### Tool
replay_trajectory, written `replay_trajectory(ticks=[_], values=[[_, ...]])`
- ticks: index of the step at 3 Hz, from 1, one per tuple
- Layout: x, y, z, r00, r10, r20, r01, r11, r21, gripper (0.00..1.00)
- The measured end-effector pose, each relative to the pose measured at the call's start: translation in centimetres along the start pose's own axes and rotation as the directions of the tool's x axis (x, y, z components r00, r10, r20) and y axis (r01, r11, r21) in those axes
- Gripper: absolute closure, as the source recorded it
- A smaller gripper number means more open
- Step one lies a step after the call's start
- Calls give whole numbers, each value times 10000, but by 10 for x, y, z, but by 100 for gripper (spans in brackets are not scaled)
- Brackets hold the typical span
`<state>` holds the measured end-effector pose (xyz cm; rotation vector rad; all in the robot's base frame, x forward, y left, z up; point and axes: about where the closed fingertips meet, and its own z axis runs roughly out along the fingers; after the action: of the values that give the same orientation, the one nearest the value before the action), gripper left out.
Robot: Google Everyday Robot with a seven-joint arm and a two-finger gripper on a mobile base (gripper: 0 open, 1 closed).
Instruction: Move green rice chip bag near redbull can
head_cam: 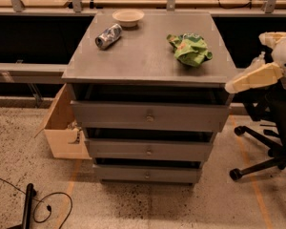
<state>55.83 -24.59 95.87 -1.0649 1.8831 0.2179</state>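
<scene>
Green rice chip bag (190, 49) is lying crumpled on the table (133, 63), well right of the redbull can (108, 36). It is likely light, soft and slippery foil, so you are aiming for a raised fold. The claw (250, 78) is hovering farther from the can, beyond the bag; it is spread wide open.

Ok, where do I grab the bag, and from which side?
Pinch the bag at its raised, crumpled middle, from above. It lies bunched on the cabinet top with no firm edge, so a top-down pinch on the hump probably holds best. The gripper is off the cabinet's right front corner, so come in from the right.
</scene>
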Motion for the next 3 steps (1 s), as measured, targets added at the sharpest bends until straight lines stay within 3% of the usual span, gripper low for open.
replay_trajectory(ticks=[1, 2, 3], values=[[3, -26, 33, 9943, 1046, 185, -1060, 9885, 1074, 0], [-6, -46, 36, 9824, 1748, 654, -1838, 9669, 1770, 0], [-7, -45, 35, 9823, 1749, 664, -1841, 9669, 1769, 0]])
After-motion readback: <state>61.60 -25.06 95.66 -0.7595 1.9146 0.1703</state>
